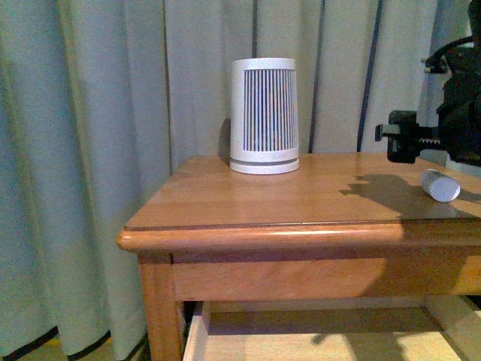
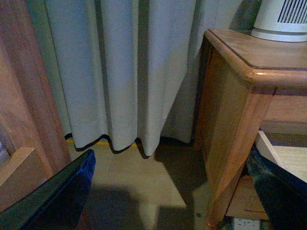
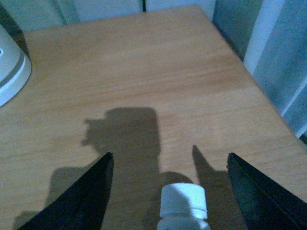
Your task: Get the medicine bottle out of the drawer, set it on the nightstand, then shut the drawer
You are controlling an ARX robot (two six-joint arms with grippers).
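Where it lies on its side on the nightstand (image 1: 301,203) top, the medicine bottle (image 3: 184,203) sits between the wide-spread fingers of the right hand (image 3: 169,158), touching neither. Drawer (image 1: 197,331) below: pulled out. Left hand (image 2: 170,158): spread wide, empty, beside the nightstand.

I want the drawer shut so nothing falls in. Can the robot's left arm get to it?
Probably yes. The left gripper hangs open, low by the nightstand's front corner, and the pulled-out drawer's side shows next to it. Its front and knob are out of view, so I can't be sure.
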